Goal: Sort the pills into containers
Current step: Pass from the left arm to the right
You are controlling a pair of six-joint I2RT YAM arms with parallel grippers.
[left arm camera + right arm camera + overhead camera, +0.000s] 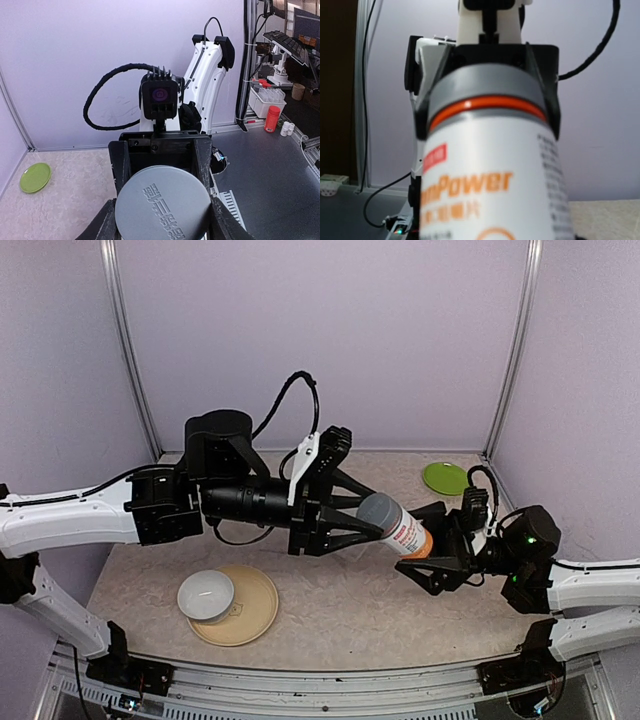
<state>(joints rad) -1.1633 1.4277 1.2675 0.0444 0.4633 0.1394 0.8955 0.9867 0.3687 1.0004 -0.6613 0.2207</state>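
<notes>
A white bottle (398,528) with an orange label and grey cap (375,510) hangs in the air above the table's middle, lying tilted between both arms. My left gripper (352,516) is shut around the grey cap (162,202), which fills the space between its fingers in the left wrist view. My right gripper (432,552) is closing on the bottle's lower end. In the right wrist view the bottle (490,175) blocks the middle, and my own fingers are hidden. No pills are in view.
A white bowl (206,595) sits on a tan plate (258,608) at the front left. A small green plate (445,478) lies at the back right corner; it also shows in the left wrist view (35,177). Purple walls enclose the table.
</notes>
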